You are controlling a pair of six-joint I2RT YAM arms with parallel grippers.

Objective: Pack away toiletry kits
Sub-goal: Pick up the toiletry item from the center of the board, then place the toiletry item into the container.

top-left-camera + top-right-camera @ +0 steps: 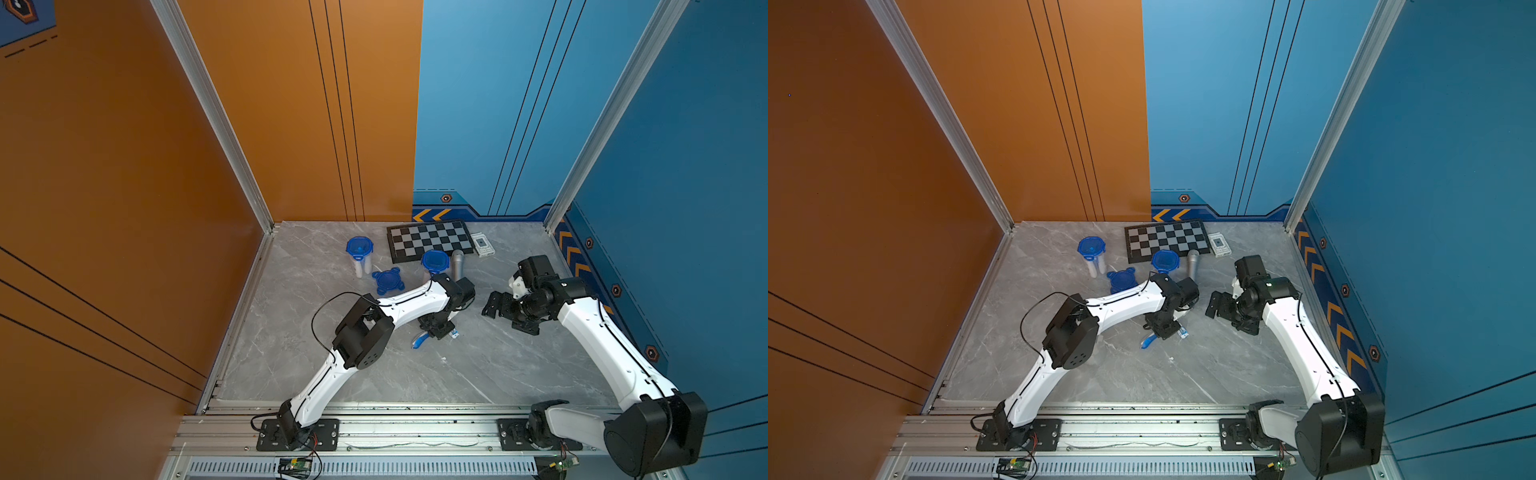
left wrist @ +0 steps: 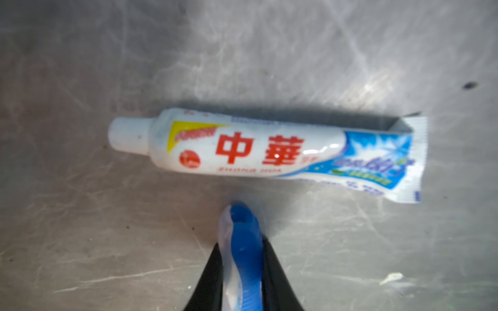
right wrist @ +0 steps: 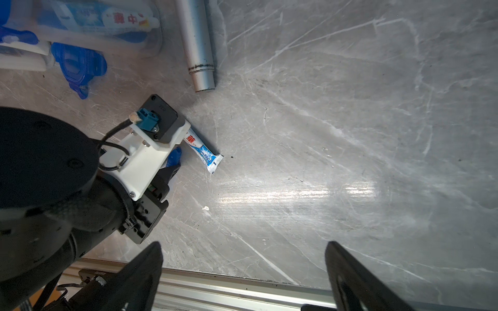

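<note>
Your left fingers [image 2: 272,269] are clenched on the blue toothbrush [image 2: 244,229]. One finger presses each side of its handle. They hold it near one end, so most of the handle sticks out behind them, low over the bench [image 2: 80,80]. You cannot tell yet if it is off the bench.

The toothpaste tube [image 2: 256,153] lies flat just past the tips of your left fingers. It lies crosswise to them and does not touch the toothbrush. It looks like it was left there so you can take one thing at a time.

Your right fingers [image 3: 145,269] are spread wide and hold nothing. Only bare bench lies between them. The tube and your left fingers are out in front of them, well apart. They seem to wait there so they do not bump your left arm.

The clear cups [image 1: 359,253] with blue tops stand well apart from both sets of fingers, and a loose blue lid [image 1: 388,281] lies flat between two of them. The silver microphone [image 1: 457,264] stands just beside one cup, so it may get in your way. The toothbrush is thin and smooth, so it might twist in your grip.
</note>
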